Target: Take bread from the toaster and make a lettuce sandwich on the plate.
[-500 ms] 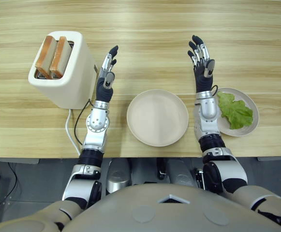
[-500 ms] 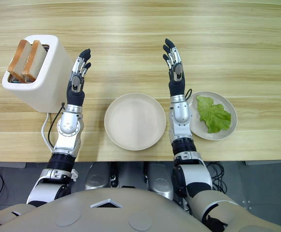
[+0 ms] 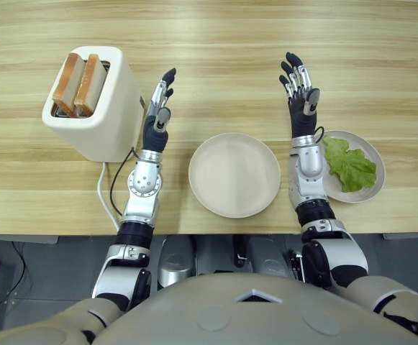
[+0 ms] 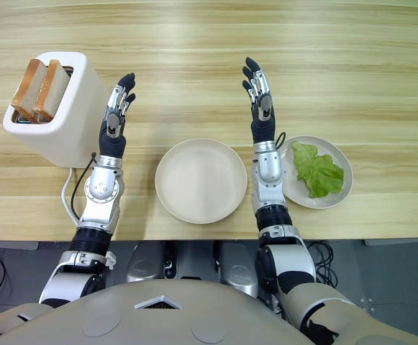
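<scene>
At the middle of the near edge of the wooden desk lies the empty round plate, with nothing on it. From that plate, the white toaster stands at about 10 o'clock, with two slices of bread upright side by side in its slots, their brown crusts showing above the top. Its cord trails from the toaster's near side toward the desk edge. At 3 o'clock from the plate, just beside the right forearm, sits a smaller dish carrying a leaf of lettuce, which lies flat and inside the rim. The left hand is between the toaster and the plate, at roughly 11 o'clock from the plate and close to the toaster's right wall, though apart from it. Its fingers are stretched out straight toward 12 o'clock and hold nothing. The right hand is at about 1 o'clock from the plate, beyond the lettuce dish's left edge; its fingers are likewise extended, slightly spread, pointing toward 12 o'clock, and grasp nothing (neither the lettuce nor the bread is touched). Both hands hover above the desk.
</scene>
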Robot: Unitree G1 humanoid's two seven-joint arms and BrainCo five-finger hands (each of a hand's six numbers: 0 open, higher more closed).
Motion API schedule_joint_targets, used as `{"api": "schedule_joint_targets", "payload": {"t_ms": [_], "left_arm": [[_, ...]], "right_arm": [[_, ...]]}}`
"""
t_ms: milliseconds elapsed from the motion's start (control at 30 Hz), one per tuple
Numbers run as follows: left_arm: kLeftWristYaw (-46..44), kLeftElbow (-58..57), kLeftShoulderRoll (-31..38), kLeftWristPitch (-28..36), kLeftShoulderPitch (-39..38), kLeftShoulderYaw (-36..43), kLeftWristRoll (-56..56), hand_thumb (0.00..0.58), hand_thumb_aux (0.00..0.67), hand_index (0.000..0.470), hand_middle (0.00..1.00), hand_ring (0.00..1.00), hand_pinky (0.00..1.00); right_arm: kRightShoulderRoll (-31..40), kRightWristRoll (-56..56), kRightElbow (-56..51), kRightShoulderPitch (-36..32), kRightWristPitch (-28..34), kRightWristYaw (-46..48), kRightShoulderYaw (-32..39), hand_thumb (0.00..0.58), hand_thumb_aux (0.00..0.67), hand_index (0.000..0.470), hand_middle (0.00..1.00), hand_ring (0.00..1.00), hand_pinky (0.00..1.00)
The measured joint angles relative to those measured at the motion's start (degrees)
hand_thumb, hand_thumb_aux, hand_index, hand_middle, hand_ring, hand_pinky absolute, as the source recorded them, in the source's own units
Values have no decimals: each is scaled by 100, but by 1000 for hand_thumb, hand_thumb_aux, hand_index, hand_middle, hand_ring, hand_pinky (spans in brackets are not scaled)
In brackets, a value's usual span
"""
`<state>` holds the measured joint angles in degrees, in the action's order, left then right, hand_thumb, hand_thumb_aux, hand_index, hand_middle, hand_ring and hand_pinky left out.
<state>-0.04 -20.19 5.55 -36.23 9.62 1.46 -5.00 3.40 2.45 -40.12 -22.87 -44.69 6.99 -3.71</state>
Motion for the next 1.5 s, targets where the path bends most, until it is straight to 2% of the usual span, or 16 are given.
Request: {"api": "schedule_joint_targets", "payload": {"t_ms": [100, 233, 333, 400, 467, 733, 967, 1200, 1233, 1267, 1300, 1333, 1367, 1433, 1500], "left_arm": [[96, 55, 87, -73, 2, -9, -185, 0, 0, 0, 0, 0, 0], [800, 1171, 917, 146, 2, -125, -2165, 0, 0, 0, 0, 0, 0], [1038, 2072, 1515, 776, 3, -370, -3376, 0, 0, 0, 0, 0, 0], [1053, 2341, 1744, 1082, -14, -517, -3706, 0, 0, 0, 0, 0, 0], [1084, 2619, 2306, 1542, -45, -815, -4200, 0, 0, 0, 0, 0, 0], [1284, 2191, 3251, 2397, -185, -1808, -4240, 0, 0, 0, 0, 0, 0], [1483, 498, 3417, 2705, -139, -1727, -3864, 0, 0, 0, 0, 0, 0], [1719, 55, 3418, 2916, -127, -1463, -3702, 0, 0, 0, 0, 0, 0], [1726, 49, 3418, 2959, -126, -1436, -3699, 36, 21, 14, 0, 0, 0], [1732, 45, 3418, 2991, -125, -1406, -3695, 241, 158, 108, 0, 0, 0], [1733, 43, 3419, 3035, -122, -1344, -3679, 472, 381, 262, 0, 0, 0], [1736, 43, 3418, 3045, -122, -1322, -3663, 472, 381, 262, 0, 0, 0], [1759, 56, 3419, 3059, -115, -1309, -3612, 552, 523, 359, 0, 0, 0], [1793, 85, 3429, 3087, -99, -1304, -3582, 580, 670, 460, 0, 0, 0], [1784, 87, 3432, 3145, -105, -1237, -3582, 580, 670, 460, 0, 0, 0]], "right_arm": [[-2, -1, -27, -9, -12, -7, 0, 0, 0, 0, 0, 0, 0], [-24, -1, -46, -28, -19, -16, 0, 0, 0, 0, 0, 0, 0], [-44, -5, -90, -54, -21, -21, 5, 0, 0, 0, 0, 0, 0], [-52, -7, -107, -63, -24, -24, 5, 0, 0, 0, 0, 0, 0], [-75, -19, -160, -98, -34, -48, 7, 0, 0, 0, 0, 0, 0], [-88, -72, -220, -137, -90, -83, 5, 0, 0, 0, 0, 0, 0], [-84, -143, -312, -148, -162, -123, 6, 0, 0, 0, 0, 0, 0], [-72, -238, -402, -153, -225, -175, 11, 0, 0, 0, 0, 0, 0], [-71, -244, -412, -153, -240, -176, 10, 0, 0, 0, 0, 0, 0], [-70, -246, -416, -153, -251, -177, 10, 0, 0, 0, 0, 0, 0], [-69, -247, -418, -153, -261, -178, 10, 0, 0, 0, 0, 0, 0], [-69, -247, -418, -153, -265, -178, 10, 0, 0, 0, 0, 0, 0], [-67, -247, -421, -153, -276, -178, 9, 0, 0, 0, 0, 0, 0], [-63, -248, -421, -153, -294, -179, 10, 0, 0, 0, 0, 0, 0], [-64, -249, -422, -153, -301, -178, 12, 0, 0, 0, 0, 0, 0]]}}
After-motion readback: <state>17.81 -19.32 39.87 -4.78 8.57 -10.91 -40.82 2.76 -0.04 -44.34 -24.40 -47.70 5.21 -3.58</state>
